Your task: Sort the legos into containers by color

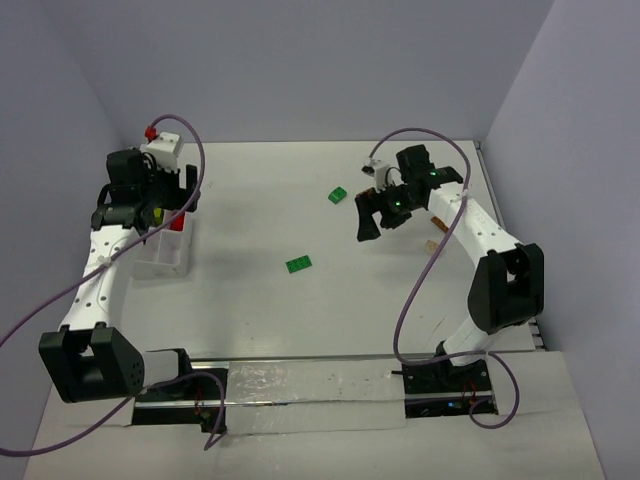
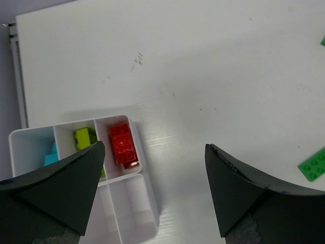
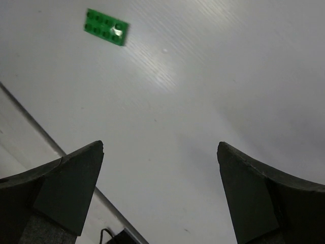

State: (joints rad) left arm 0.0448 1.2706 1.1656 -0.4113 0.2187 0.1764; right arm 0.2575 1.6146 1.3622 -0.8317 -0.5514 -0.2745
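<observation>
In the left wrist view, a dark finger (image 2: 56, 193) of the left pincer (image 2: 153, 146) covers the near-left corner of the compartment box (image 2: 129, 203). It also hides most of a blue brick (image 2: 51, 155) and the bottom of a yellow-green brick (image 2: 85, 137). A green brick (image 2: 314, 165) is cropped by the right edge.

The table (image 1: 300, 320) gives open room across its middle and near half. Only a green brick (image 1: 298, 264) near centre and a second green brick (image 1: 337, 195) toward twelve o'clock break it. At nine o'clock the box (image 1: 165, 262) stands under the left tool (image 2: 153, 150), and a red brick (image 2: 123, 144) fills one compartment. The right tool (image 3: 160, 150) hangs at two o'clock near orange bricks. Walls (image 1: 320, 70) close off nine, twelve and three o'clock.
</observation>
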